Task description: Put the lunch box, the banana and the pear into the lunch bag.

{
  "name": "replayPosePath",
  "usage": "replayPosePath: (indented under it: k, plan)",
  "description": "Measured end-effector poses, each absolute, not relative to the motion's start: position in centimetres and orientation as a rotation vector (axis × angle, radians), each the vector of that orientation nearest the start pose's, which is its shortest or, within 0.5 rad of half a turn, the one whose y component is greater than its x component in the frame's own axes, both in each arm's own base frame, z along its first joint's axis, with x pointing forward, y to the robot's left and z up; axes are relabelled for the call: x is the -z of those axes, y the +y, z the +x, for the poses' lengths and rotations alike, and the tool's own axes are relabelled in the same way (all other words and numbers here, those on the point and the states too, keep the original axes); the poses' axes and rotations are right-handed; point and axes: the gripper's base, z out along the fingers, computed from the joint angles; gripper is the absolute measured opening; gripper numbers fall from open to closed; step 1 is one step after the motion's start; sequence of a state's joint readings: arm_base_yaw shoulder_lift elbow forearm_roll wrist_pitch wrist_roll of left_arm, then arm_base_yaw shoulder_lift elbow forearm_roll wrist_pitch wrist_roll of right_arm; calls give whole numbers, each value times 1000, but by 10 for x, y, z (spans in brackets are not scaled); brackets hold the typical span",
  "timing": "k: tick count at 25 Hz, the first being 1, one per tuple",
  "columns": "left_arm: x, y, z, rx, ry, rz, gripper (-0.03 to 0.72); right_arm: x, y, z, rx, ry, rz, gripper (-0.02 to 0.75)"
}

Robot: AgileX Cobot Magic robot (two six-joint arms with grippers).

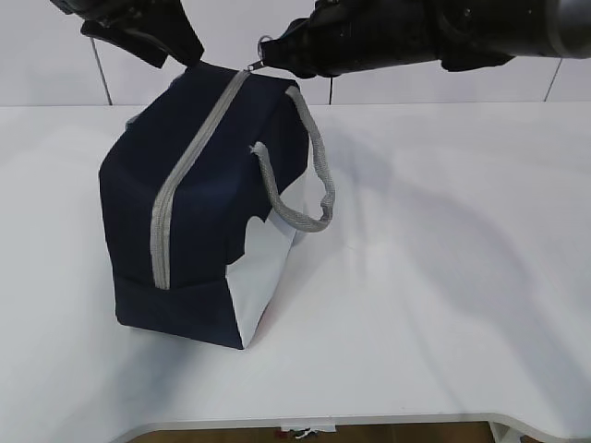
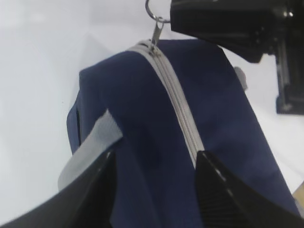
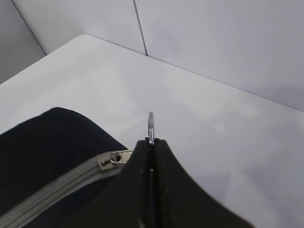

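Note:
The navy lunch bag [image 1: 212, 185] stands on the table with its grey zipper [image 1: 189, 166] closed along the top. At the bag's far end my right gripper [image 1: 277, 53] is shut on the zipper's ring pull [image 3: 151, 124], which pokes out above the pressed-together fingers [image 3: 166, 190]. My left gripper [image 2: 156, 156] is open at the bag's far left top corner, its fingers wide apart over the navy fabric [image 2: 142, 118], one beside a grey handle [image 2: 92, 142], the other by the zipper. The lunch box, banana and pear are out of view.
The white table [image 1: 443, 277] stretches to the right and in front of the bag, with its front edge [image 1: 369, 420] low in the exterior view. A white wall [image 1: 231, 55] rises behind. A second grey handle [image 1: 314, 175] hangs down the bag's right side.

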State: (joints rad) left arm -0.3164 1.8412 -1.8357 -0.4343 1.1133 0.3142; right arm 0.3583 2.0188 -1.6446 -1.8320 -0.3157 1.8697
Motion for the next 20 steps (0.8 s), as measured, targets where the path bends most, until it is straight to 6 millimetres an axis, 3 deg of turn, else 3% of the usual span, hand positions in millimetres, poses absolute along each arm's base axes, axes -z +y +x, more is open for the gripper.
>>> replayPosePath:
  k: [9, 17, 20]
  plan:
    - [-334, -166, 394, 587, 2502, 683, 383, -279, 196, 444, -554, 1893, -528, 13]
    - [-329, -166, 395, 580, 2526, 704, 34, -279, 196, 444, -556, 1893, -529, 13]
    - [-328, -166, 394, 573, 2524, 732, 1, -279, 196, 444, -558, 1893, -531, 13]
